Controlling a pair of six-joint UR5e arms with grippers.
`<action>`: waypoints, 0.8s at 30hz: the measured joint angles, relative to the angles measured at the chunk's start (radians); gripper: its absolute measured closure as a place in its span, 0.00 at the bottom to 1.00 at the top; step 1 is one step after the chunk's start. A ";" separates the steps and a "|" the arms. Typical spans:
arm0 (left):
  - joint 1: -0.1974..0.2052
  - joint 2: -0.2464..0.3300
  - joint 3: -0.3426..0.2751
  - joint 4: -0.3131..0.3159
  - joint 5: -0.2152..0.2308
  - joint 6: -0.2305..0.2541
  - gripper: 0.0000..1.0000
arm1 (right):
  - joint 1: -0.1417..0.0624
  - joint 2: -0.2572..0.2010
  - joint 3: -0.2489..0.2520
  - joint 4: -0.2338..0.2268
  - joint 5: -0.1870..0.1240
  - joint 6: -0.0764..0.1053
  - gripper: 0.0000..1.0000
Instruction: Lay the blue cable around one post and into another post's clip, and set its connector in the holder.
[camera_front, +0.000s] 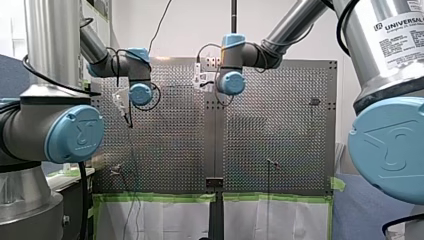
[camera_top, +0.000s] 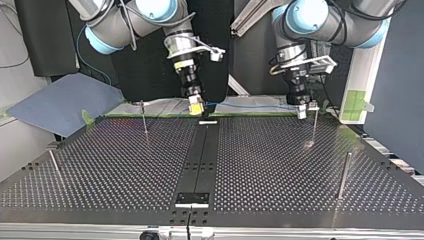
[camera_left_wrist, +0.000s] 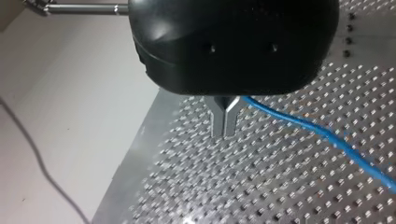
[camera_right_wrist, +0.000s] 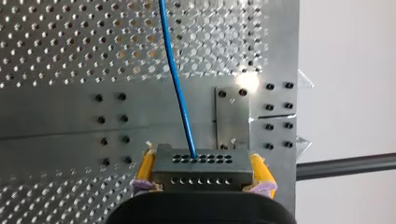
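While my right fingers (camera_right_wrist: 147, 165) clamp connector (camera_right_wrist: 201, 170) and my left fingers (camera_left_wrist: 218, 122) pinch blue cable (camera_left_wrist: 317, 133), stretched along table (camera_top: 275, 165) far edge in top view: hold slack small, carry cable low around post (camera_top: 315, 125) at that view's right, avoid yanking connector.

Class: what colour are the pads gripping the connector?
Yellow; the pads show best in the right wrist view.

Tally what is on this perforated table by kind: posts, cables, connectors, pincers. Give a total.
Thin upright metal posts: 4
Blue cable: 1
Dark rectangular connector block: 1
Two-fingered pincers, left pincer and right pincer: 2
Total: 8
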 joint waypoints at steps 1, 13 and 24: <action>0.007 0.007 0.000 -0.007 0.001 -0.005 1.00 | 0.001 0.000 -0.005 0.003 -0.004 -0.001 1.00; 0.101 0.075 0.009 -0.036 0.002 -0.051 1.00 | 0.013 0.003 -0.065 0.052 -0.024 -0.004 1.00; 0.155 0.073 0.077 -0.071 0.018 -0.075 1.00 | 0.024 0.005 -0.106 0.065 -0.034 -0.004 1.00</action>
